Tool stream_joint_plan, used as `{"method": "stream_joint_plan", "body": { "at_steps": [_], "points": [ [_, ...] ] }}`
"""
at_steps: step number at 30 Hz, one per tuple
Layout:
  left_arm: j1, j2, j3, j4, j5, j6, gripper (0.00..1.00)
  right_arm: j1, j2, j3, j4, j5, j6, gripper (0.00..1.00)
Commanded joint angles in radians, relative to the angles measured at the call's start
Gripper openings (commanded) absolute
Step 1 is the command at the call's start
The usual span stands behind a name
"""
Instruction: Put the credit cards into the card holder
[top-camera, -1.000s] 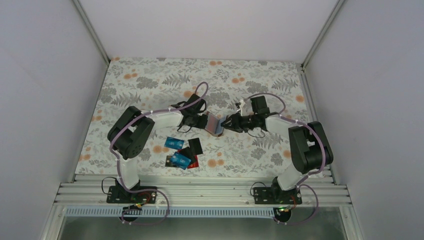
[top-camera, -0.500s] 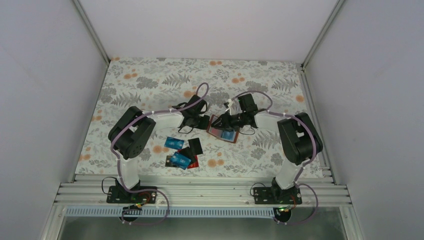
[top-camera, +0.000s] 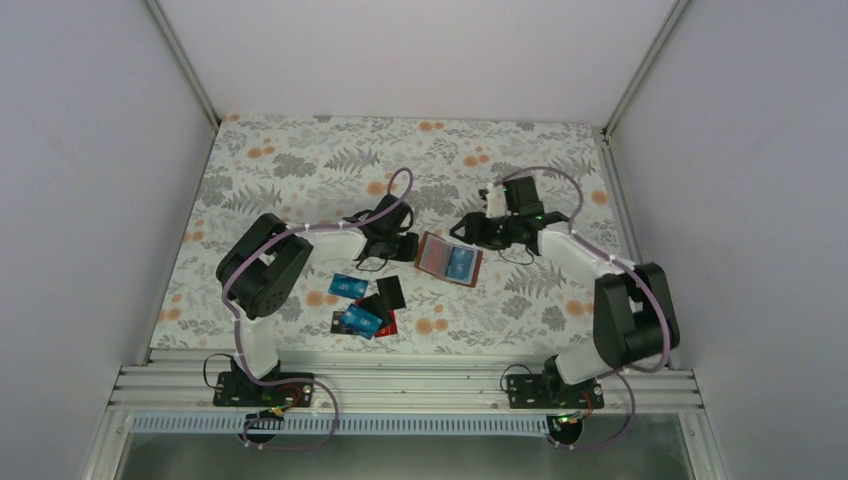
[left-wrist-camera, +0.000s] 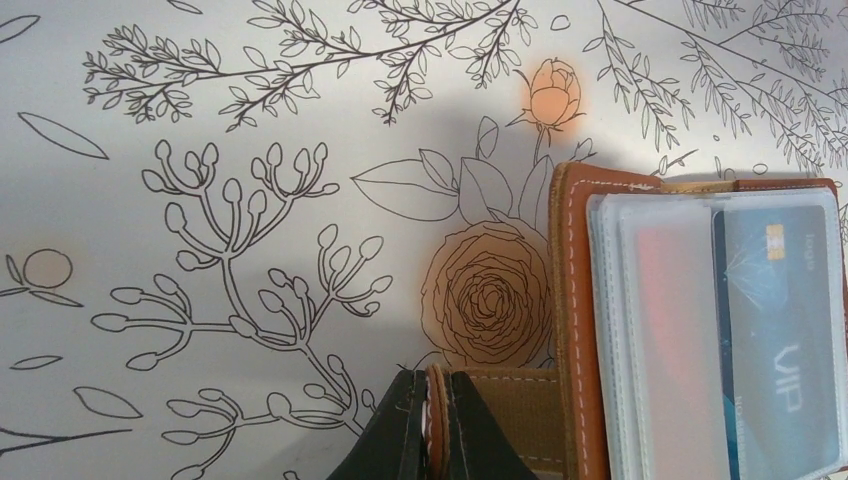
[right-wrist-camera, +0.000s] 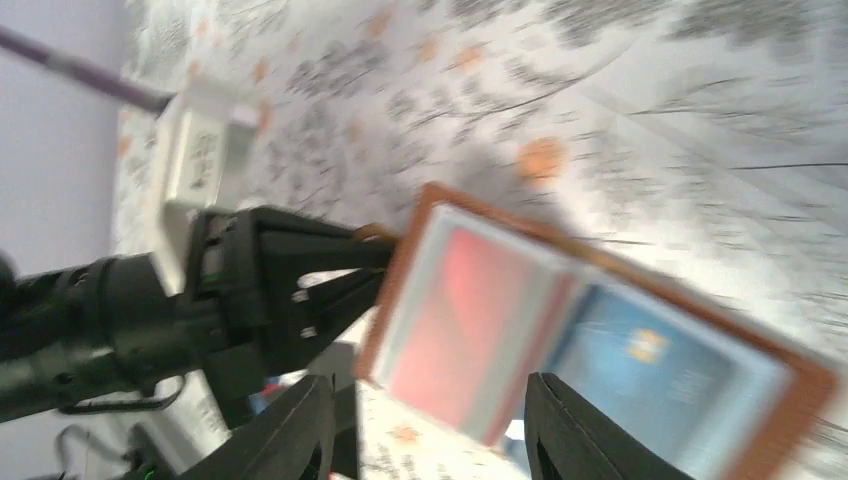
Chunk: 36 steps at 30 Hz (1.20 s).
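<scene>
The reddish-brown card holder (top-camera: 448, 260) lies open on the flowered cloth, with a red card and a blue card in its clear sleeves. My left gripper (top-camera: 408, 247) is shut on a tan strap at the holder's left edge; the left wrist view shows that grip (left-wrist-camera: 432, 385) and the holder (left-wrist-camera: 575, 300). My right gripper (top-camera: 466, 229) is open and empty, just behind the holder's far right corner. In the right wrist view it (right-wrist-camera: 428, 388) hovers over the holder (right-wrist-camera: 480, 300). Loose blue (top-camera: 348, 286), black (top-camera: 391, 291) and red (top-camera: 389, 323) cards lie near the front left.
Another blue card (top-camera: 360, 321) lies in the loose pile to the left of the holder. Grey walls enclose the table on three sides. A metal rail (top-camera: 400, 385) runs along the near edge.
The holder was held up between both grippers; now it lies open and flat. My right gripper has let go and drawn back to the right. My left gripper keeps its hold.
</scene>
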<state>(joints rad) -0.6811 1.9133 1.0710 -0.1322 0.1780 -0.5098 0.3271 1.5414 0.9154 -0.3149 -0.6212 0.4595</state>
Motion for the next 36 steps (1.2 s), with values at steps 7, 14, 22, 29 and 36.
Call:
{"method": "stream_joint_plan", "body": {
  "at_steps": [7, 14, 22, 29, 36],
  "points": [
    [-0.015, 0.021, -0.022, -0.048, -0.028, -0.010, 0.02, -0.076, -0.076, -0.187, -0.109, 0.176, 0.059, 0.67],
    [-0.029, 0.028, -0.013, -0.060, -0.037, -0.012, 0.02, -0.075, 0.001, -0.220, -0.014, 0.086, 0.066, 0.68],
    [-0.041, 0.030, -0.008, -0.065, -0.040, -0.012, 0.02, -0.082, 0.054, -0.242, 0.073, 0.008, 0.079, 0.66],
    [-0.048, 0.033, -0.008, -0.068, -0.043, -0.010, 0.02, -0.085, -0.041, -0.241, 0.126, -0.075, 0.103, 0.63],
    [-0.050, 0.041, -0.002, -0.066, -0.048, -0.012, 0.02, -0.083, -0.095, -0.229, 0.172, -0.165, 0.122, 0.62]
  ]
}}
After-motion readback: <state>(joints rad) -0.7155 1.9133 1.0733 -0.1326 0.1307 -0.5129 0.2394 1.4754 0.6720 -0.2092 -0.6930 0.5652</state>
